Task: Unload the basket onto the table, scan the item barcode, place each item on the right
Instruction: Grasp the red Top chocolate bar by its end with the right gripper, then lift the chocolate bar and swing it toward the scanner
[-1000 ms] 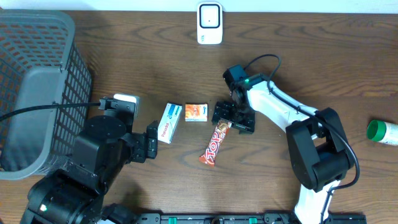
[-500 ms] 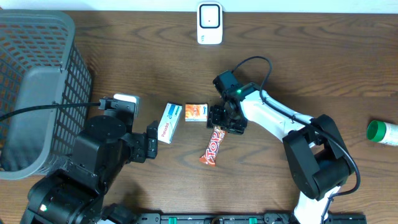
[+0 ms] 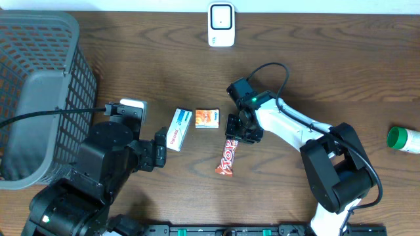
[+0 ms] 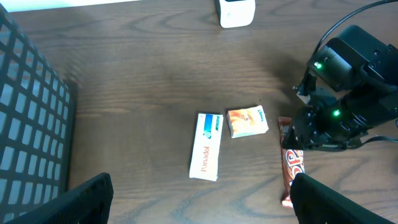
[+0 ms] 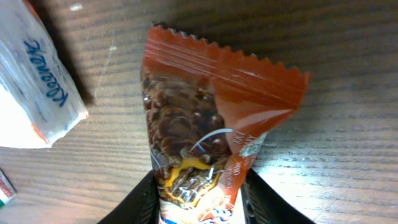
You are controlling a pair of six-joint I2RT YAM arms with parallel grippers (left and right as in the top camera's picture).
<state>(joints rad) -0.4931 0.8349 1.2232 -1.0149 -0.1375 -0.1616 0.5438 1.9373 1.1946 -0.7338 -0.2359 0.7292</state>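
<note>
The right gripper (image 3: 241, 128) is narrowed onto the upper end of the orange-red foil-wrapped chocolate bar (image 3: 226, 157). The bar lies flat on the dark wood-grain bench (image 3: 131, 59), just right of a small orange and white carton (image 3: 207, 118). In the right wrist view the gripper's fingers (image 5: 140, 202) sit beside the bar's two long edges a little behind its crimped seal. To do this grasp well, I judge the squeeze should be firm enough to lift the bar without crushing the soft wrapping. The bar then wants raising level and turning so that its barcode, which I cannot see here, faces the white boxy scanner (image 3: 221, 25) at the far edge. The left gripper (image 4: 199, 196) hangs wide and empty near a white and blue Panadol box (image 3: 178, 129). The bench looks smooth and hard, so a loose hold could let the bar slide. A grey plastic mesh basket (image 3: 39, 98) stands at the left, a green-capped white bottle (image 3: 401, 139) lies at the right edge, and a pale wall (image 3: 328, 4) shows beyond the bench.
</note>
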